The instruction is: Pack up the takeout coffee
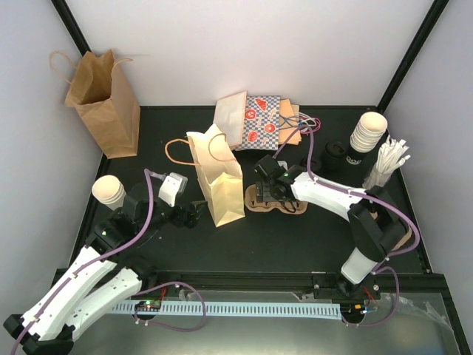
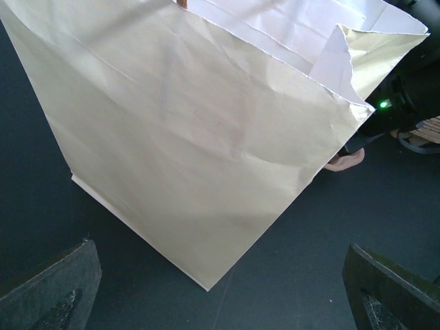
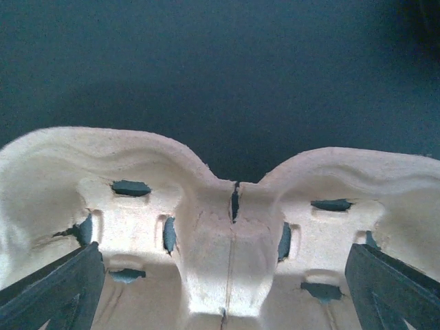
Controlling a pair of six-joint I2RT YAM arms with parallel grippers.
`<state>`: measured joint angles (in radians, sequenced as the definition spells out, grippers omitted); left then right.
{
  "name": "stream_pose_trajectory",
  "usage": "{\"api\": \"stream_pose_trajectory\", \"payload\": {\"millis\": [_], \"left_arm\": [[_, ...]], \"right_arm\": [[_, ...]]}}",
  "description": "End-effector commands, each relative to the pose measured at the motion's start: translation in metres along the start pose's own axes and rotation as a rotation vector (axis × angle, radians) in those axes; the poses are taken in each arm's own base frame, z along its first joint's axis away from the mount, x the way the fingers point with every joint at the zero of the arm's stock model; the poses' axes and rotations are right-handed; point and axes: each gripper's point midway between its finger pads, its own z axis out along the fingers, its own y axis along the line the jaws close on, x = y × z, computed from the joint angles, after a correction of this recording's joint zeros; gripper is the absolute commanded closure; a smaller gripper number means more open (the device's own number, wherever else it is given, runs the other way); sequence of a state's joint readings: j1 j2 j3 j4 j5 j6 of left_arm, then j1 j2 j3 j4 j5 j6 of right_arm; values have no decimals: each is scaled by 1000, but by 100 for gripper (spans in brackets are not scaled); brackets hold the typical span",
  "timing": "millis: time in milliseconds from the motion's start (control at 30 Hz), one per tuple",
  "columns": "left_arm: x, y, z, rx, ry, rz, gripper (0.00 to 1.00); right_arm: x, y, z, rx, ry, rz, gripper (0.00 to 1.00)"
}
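A stack of white paper cups (image 1: 368, 133) stands at the back right, and another stack of pale cups (image 1: 109, 191) stands at the left edge beside my left arm. My right gripper (image 1: 267, 191) hovers open over a brown pulp cup carrier (image 1: 275, 201). In the right wrist view the carrier (image 3: 227, 227) fills the space between the spread fingers (image 3: 51, 292), and nothing is gripped. My left gripper (image 1: 192, 216) is open, just left of the upright cream paper bag (image 1: 218, 181). The left wrist view shows that bag (image 2: 199, 137) ahead of the gripper (image 2: 220, 302), with a gap between them.
A brown paper bag (image 1: 103, 100) stands at the back left. Patterned bags (image 1: 259, 122) lie flat behind the cream bag. A black cup (image 1: 341, 157) and a bundle of white sticks (image 1: 388, 164) sit at the right, next to the cup stack.
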<state>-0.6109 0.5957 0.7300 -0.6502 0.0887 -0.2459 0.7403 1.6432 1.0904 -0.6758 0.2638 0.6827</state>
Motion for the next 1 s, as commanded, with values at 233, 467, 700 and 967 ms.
{"api": "stream_pose_trajectory", "payload": {"millis": [233, 467, 700, 967], "left_arm": [[-2, 1, 0, -8, -9, 4, 1], [-2, 1, 1, -7, -7, 6, 1], [-2, 0, 1, -6, -7, 6, 1], [-2, 0, 1, -6, -7, 6, 1]], "right_arm": [[13, 2, 27, 42, 65, 17, 19], [20, 2, 39, 44, 100, 26, 30], [18, 4, 40, 26, 102, 18, 43], [4, 0, 19, 15, 45, 4, 55]]}}
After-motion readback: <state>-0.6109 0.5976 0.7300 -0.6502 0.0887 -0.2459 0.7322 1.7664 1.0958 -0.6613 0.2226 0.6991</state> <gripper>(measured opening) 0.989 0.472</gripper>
